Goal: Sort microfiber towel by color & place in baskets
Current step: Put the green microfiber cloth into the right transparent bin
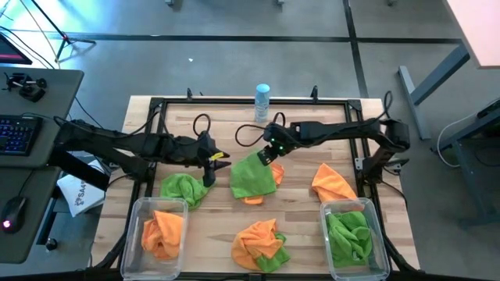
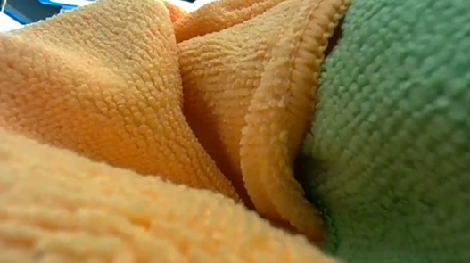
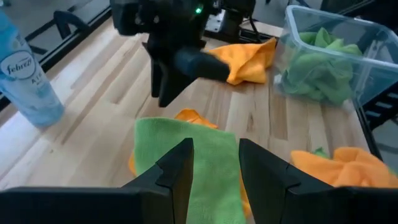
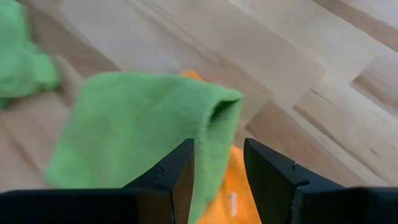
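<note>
Sorting step, mid-desk. My right end effector (image 1: pixel 268 154) hangs over the far edge of the green towel (image 1: pixel 254 177) lying on the desk (image 1: pixel 211 234) centre, its fingers (image 4: pixel 174 177) apart and empty above the cloth's raised fold. My left end effector (image 1: pixel 212 158) sits just left of the same towel, fingers (image 3: pixel 180 171) likewise apart and holding nothing.

An orange towel (image 1: pixel 254 198) lies partly under the green one, so I judge the pinch should take only the green fold, high on its edge, to avoid lifting both. The right basket (image 1: pixel 376 257) already holds green cloth and is the likely destination; the left basket (image 1: pixel 134 226) holds orange.

Other cloths wait: a green one (image 1: pixel 182 189) on the left, an orange one (image 1: pixel 333 182) on the right, and a mixed heap (image 1: pixel 260 243) at the near edge. A spray bottle (image 1: pixel 262 102) stands at the far edge.
</note>
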Controlling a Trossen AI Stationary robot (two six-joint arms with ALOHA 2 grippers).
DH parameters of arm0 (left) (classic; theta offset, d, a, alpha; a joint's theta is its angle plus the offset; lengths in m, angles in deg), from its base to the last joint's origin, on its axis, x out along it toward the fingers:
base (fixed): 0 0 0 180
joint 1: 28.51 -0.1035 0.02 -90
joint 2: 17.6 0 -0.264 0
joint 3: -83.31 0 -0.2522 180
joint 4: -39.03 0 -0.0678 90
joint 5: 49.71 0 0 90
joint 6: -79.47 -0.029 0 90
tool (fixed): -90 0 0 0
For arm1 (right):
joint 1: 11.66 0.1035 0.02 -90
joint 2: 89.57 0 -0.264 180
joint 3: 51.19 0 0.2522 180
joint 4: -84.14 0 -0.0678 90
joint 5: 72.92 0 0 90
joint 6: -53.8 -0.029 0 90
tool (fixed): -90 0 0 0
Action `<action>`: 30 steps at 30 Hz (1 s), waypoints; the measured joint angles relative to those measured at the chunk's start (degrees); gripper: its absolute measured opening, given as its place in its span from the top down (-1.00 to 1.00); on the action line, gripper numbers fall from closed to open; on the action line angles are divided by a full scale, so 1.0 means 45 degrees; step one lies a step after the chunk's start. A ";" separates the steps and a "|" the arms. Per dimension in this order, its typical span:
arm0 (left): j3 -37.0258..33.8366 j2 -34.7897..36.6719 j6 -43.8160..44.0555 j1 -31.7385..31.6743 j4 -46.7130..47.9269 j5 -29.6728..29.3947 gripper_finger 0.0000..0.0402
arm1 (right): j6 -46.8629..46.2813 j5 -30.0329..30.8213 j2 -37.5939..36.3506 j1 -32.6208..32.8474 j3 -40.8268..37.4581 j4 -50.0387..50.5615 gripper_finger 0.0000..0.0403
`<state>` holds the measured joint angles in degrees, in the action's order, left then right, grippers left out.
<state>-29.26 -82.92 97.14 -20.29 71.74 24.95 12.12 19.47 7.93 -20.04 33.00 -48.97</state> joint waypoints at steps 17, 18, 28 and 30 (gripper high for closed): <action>-0.0003 0.0000 0.1079 0.0006 -0.0001 -0.0401 0.42 | 0.2053 -0.2112 0.2209 0.0156 -0.0003 -0.2512 0.50; -0.0003 0.0000 0.1071 0.0006 0.0003 -0.0407 0.42 | 0.2098 -0.2111 0.2209 0.0234 0.0000 -0.2568 0.58; -0.0003 -0.0005 0.0130 0.0006 0.0637 -0.0410 0.42 | 0.1262 -0.1184 0.1168 0.1002 0.0000 -0.2093 0.98; -0.0003 -0.0005 0.0045 -0.0010 0.0901 -0.0392 0.42 | 0.0939 -0.0603 0.0530 0.1247 0.0000 -0.1824 0.98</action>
<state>-29.28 -82.95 97.35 -20.33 75.79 23.19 16.35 16.76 10.31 -14.43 33.00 -57.18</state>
